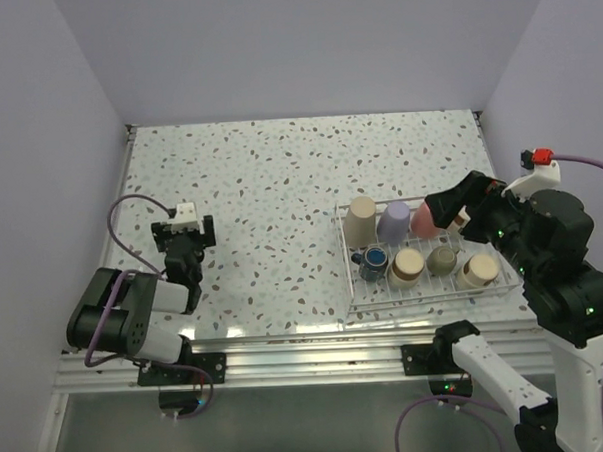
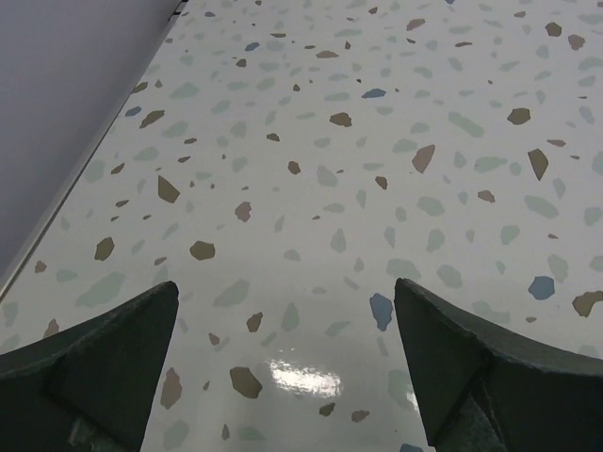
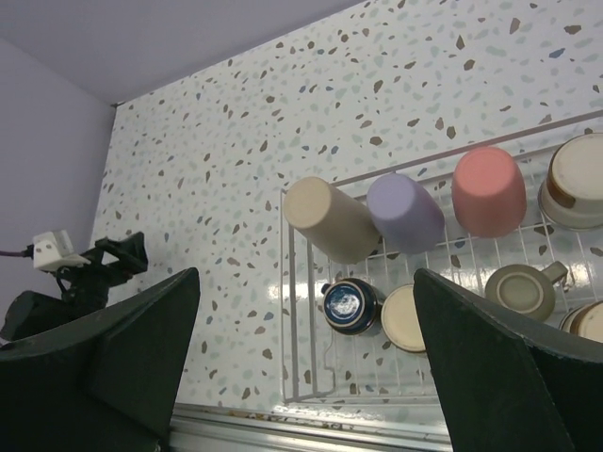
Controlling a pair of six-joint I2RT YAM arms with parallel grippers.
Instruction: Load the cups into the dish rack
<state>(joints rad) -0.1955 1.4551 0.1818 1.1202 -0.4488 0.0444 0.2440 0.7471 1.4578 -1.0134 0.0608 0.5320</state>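
Both pincers stand wide open, holding nothing; the left pincer [image 2: 285, 301] hovers low over the speckled desk [image 1: 280, 187], well apart from everything, so I see little risk on that side.

Further right sits the dish rack [image 1: 348, 284]; the cups all seem to be in it, and none shows on the desk outside. In the far row the beige tumbler [image 1: 361, 220], lavender tumbler [image 1: 393, 220] and coral tumbler [image 1: 424, 219] stand upside down; the dark blue mug [image 1: 373, 263] and short cups [image 3: 405, 318] sit nearer.

The right pincer [image 3: 306, 278] hangs above the rack's far right end, near the coral tumbler; here the hazards lie. A much lower retreat could brush that tumbler and push it against its neighbours; the tilted ones look ready to roll or slip. A finger snagging the thin wire could drag the light rack and jolt every cup; lifting straight up before swinging away looks safest.
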